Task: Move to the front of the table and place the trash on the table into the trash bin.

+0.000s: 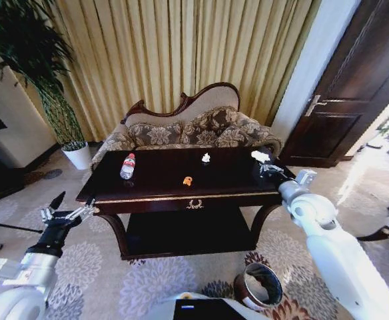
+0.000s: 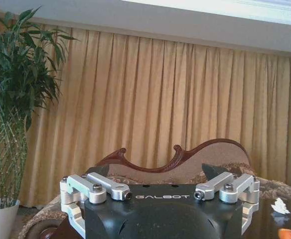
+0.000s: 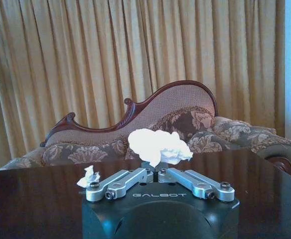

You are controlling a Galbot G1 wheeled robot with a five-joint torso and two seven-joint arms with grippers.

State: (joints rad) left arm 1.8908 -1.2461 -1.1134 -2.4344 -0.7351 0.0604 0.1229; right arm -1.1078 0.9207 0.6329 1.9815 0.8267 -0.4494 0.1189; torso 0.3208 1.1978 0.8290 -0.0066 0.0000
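Head view shows me the table (image 1: 154,190), dark and glossy with gold trim, filling the middle of the room, with a patterned sofa (image 1: 194,130) behind it at 12 o'clock. The trash bin (image 1: 260,285) stands on the carpet at about 5 o'clock from the table, near my base. My right gripper (image 3: 157,166) is over the table's 3 o'clock end, fingers pinched together on a crumpled white tissue (image 3: 159,146). My left gripper (image 2: 159,175) hangs off the table's 8 o'clock corner, fingers spread wide and holding nothing. On the tabletop, a clear bottle (image 1: 127,166) with a red cap lies toward 10 o'clock, a small white scrap (image 1: 206,158) sits toward 12 o'clock, and an orange scrap (image 1: 187,181) lies near the front edge.
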